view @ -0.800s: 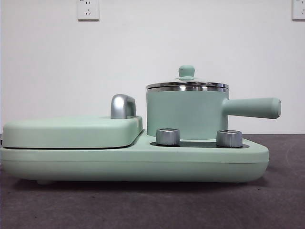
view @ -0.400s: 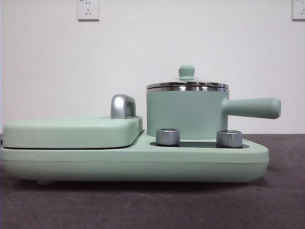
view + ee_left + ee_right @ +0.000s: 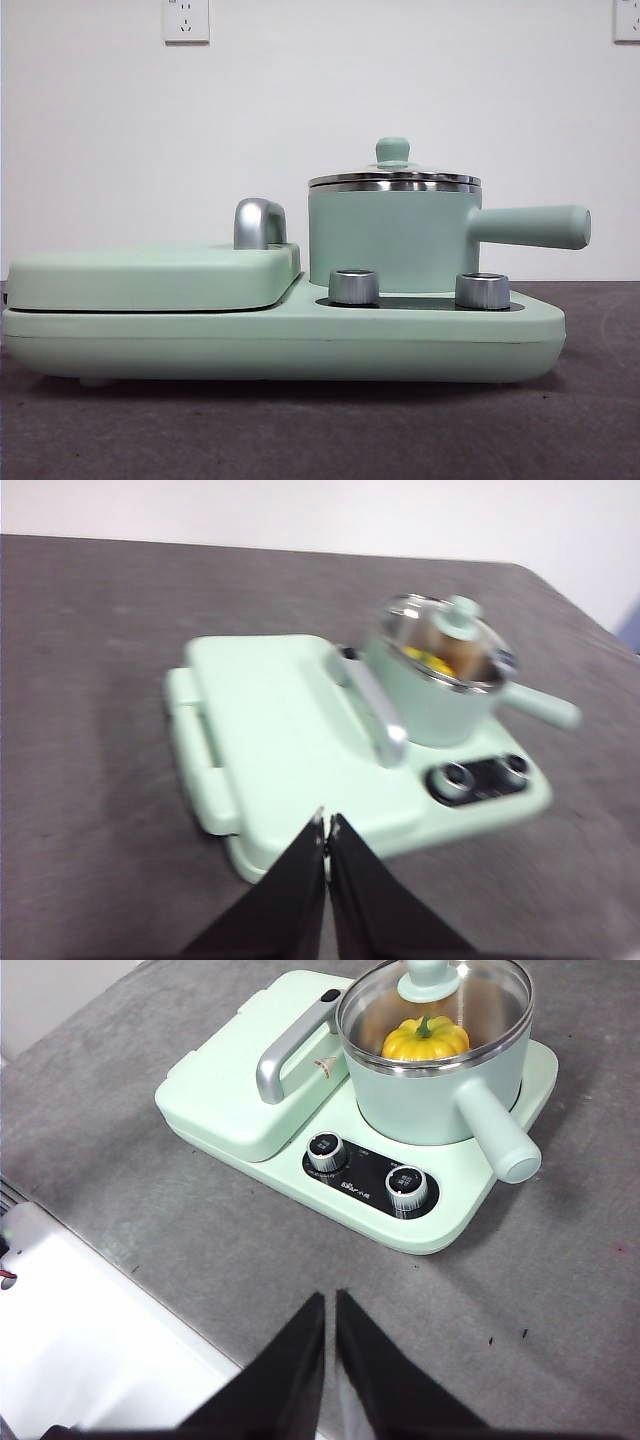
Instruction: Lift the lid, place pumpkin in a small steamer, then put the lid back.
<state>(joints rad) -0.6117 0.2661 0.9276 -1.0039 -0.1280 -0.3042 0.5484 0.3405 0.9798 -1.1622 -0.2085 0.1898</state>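
The mint-green small steamer (image 3: 392,238) stands on the cooker base with its long handle pointing right. The glass lid (image 3: 393,178) with its mint knob rests on the steamer's steel rim. Through the glass the orange-yellow pumpkin (image 3: 426,1039) shows inside the small steamer (image 3: 440,1085), and as a yellow patch, the pumpkin (image 3: 428,660), in the left wrist view. My left gripper (image 3: 326,830) is shut and hangs high above the table, back from the cooker. My right gripper (image 3: 329,1305) is shut too, well above and away from the steamer. Neither gripper holds anything.
The flat griddle cover (image 3: 150,275) with a chrome handle (image 3: 258,223) fills the cooker's left half. Two steel dials (image 3: 353,286) sit on the black panel in front of the steamer. A white surface (image 3: 90,1350) borders the grey table.
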